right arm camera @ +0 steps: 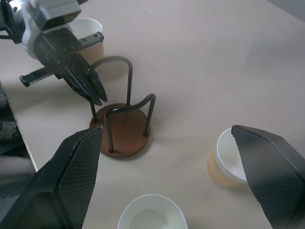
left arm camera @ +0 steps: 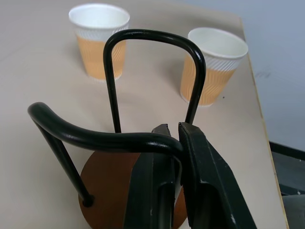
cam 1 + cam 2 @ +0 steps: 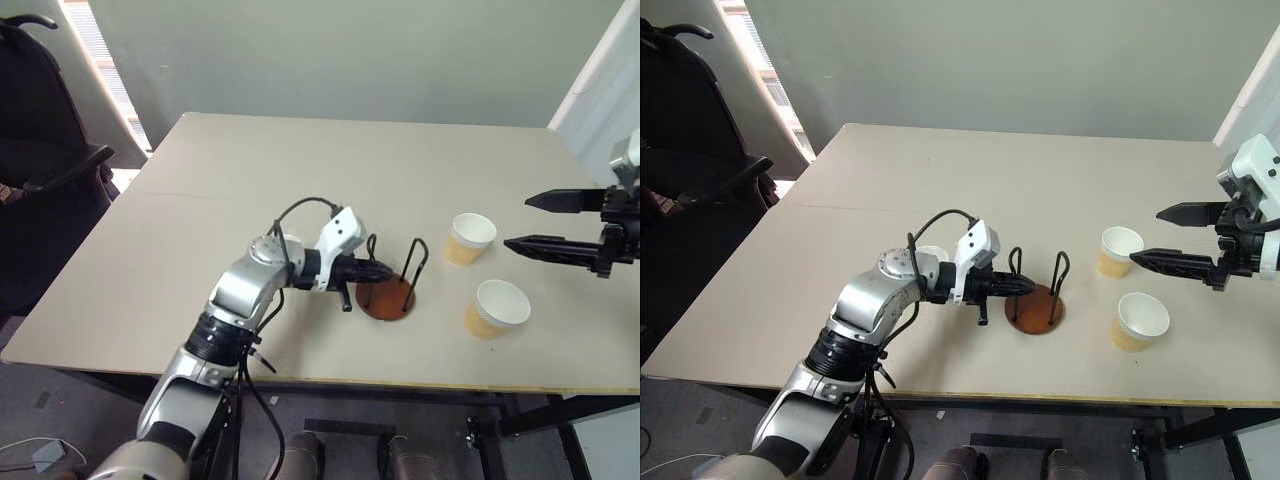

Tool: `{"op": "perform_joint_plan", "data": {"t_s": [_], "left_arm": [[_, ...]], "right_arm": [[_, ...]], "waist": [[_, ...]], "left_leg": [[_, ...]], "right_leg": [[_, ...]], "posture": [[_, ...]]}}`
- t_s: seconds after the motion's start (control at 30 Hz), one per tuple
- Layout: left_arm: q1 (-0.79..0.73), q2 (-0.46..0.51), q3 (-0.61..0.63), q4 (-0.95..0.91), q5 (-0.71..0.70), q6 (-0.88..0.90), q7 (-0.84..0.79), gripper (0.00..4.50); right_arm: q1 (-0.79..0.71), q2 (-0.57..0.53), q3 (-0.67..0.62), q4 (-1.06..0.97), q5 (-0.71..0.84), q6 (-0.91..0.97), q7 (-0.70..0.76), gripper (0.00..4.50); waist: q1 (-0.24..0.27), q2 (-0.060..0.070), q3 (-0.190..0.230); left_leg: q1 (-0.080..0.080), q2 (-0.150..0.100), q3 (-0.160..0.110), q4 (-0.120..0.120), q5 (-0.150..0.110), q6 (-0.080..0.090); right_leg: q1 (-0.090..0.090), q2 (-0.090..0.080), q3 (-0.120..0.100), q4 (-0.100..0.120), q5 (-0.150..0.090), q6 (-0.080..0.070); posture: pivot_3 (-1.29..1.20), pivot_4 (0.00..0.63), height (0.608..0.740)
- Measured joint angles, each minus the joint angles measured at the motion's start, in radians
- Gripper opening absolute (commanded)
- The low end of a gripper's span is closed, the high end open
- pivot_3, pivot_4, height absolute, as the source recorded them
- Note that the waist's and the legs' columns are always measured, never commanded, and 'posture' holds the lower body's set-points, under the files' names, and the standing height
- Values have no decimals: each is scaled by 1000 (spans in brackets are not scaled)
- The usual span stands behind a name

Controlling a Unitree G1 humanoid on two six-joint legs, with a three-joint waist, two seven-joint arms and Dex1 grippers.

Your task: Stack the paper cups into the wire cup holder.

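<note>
1. Table (image 3: 300,170): beige top, carries all items.

2. Holder (image 3: 387,296): round red-brown disc w/ 2 upright black wire loops, no cup inside. Sits near the front edge, roughly centre, between the 2 arms.

3. Left gripper (image 3: 385,270): fingers closed to a thin slit, pinched on the top bar of the nearer wire loop (wrist view shows the bar (image 2: 102,136) crossing right at the fingertips). Points sideways toward the right arm, slightly down. Appears to be steadying the holder; whether the bar is truly clamped or only touched is hard to say.

4. Cups: 3 seen, all upright, mouths up.
 - Cup A (image 3: 470,238): right of the holder, farther back.
 - Cup B (image 3: 496,307): right of the holder, nearer the front edge, just beside A but apart.
 - Cup C (image 3: 930,254): only a white rim showing behind the left forearm, left of the holder.

5. Right gripper (image 3: 545,222): fingers spread wide, holding nothing. Hovers above the table to the right of cups A and B, pointing left toward them, fingers level-ish.

6. Key relation: cups A and B lie directly ahead of the right gripper, between it and the holder; A sits closest to the line through its open fingers. Right arm is the nearer, and the free one. Cup long axis vertical, so a sideways approach around the wall fits. Likely next: right gripper closes in on A.
</note>
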Motion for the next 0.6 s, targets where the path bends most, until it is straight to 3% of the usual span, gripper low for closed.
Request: {"op": "perform_joint_plan", "data": {"t_s": [0.3,0.4,0.6], "left_arm": [[14,2,-1,24,-7,-36,0,58],[18,32,-24,25,-5,-46,-27,775],[31,91,-65,30,8,-72,-68,2864]], "right_arm": [[-41,2,89,23,-26,-69,7,4500],[-106,28,168,48,-53,-109,16,4500],[-238,118,327,137,-142,-182,32,4500]], "waist": [[-1,1,0],[-4,1,0],[-9,0,0]], "left_leg": [[1,-1,0,0,0,5],[3,-1,0,0,-1,6],[3,-1,0,-1,-1,7]], "right_leg": [[2,0,1,0,1,0],[3,0,1,0,1,0],[3,0,1,-1,1,0]], "posture": [[0,150,740],[0,150,740],[0,150,740]]}}
